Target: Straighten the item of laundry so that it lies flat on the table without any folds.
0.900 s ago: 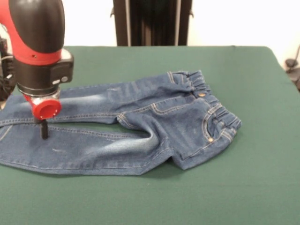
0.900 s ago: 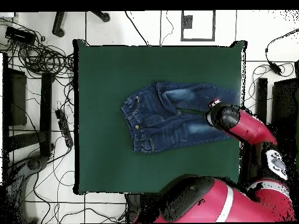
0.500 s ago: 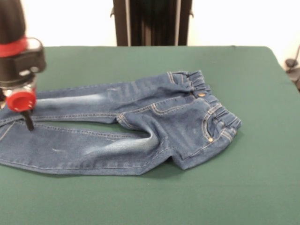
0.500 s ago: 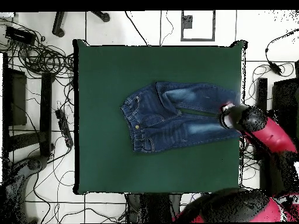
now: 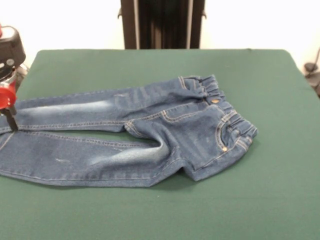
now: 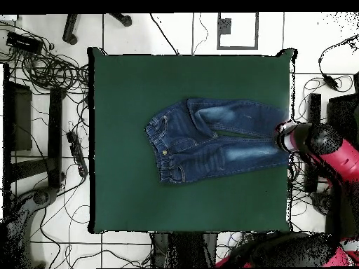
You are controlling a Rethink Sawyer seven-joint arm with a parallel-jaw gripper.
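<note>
The item of laundry, a small pair of blue jeans, lies on the green table with its gathered waistband to the right and both legs stretched left. A rumpled ridge runs through the crotch, and the near hip edge lifts slightly over a shadow. My gripper hangs at the left edge, just above the cuff of the far leg, shut with nothing in it. Overhead, the jeans sit right of the table's centre and the gripper is over the leg ends by the right edge.
A dark upright stand rises behind the table's far edge. Cables and equipment lie on the tiled floor around the table. Wide green cloth surrounds the jeans on the near, far and right sides in the front view.
The arm has drawn back along the legs toward the cuffs and the table edge, leftward in the front view. The jeans have not shifted.
</note>
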